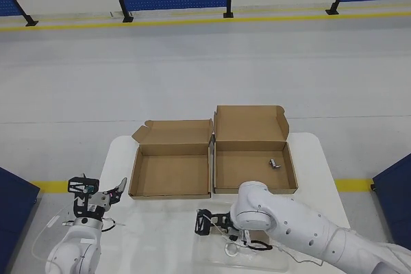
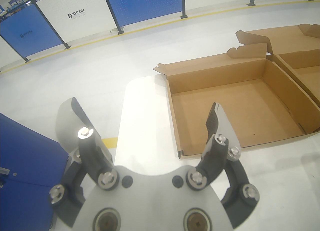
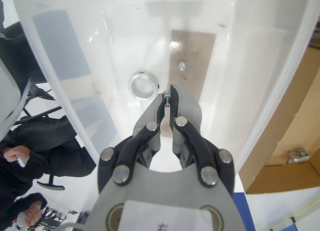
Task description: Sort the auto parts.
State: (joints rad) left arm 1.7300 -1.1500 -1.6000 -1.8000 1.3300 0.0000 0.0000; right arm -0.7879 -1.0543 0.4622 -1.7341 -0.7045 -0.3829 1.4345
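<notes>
**Surface and boxes.** In the top view we log the white surface (image 1: 157, 219) carrying two open cardboard boxes side by side. The left box (image 1: 170, 175) shows a bare floor. The right box (image 1: 246, 171) holds a small metal bracket (image 1: 275, 163).

**Room.** A strip of surface separates the boxes' near walls from the clear bin (image 3: 62, 79).

**Left claw** (image 2: 145, 109). It hovers off the left box's near corner, fingers spread wide.

**Right claw** (image 3: 167, 91). The right wrist view places it inside the bin, clamped on a small screw (image 3: 166, 98). A metal ring (image 3: 143, 87) lies just beside the tip, and a second fastener (image 3: 181, 66) lies farther in.

Bright even light, glare on clear bin (image 3: 250, 41), edges seemingly bowed.
</notes>
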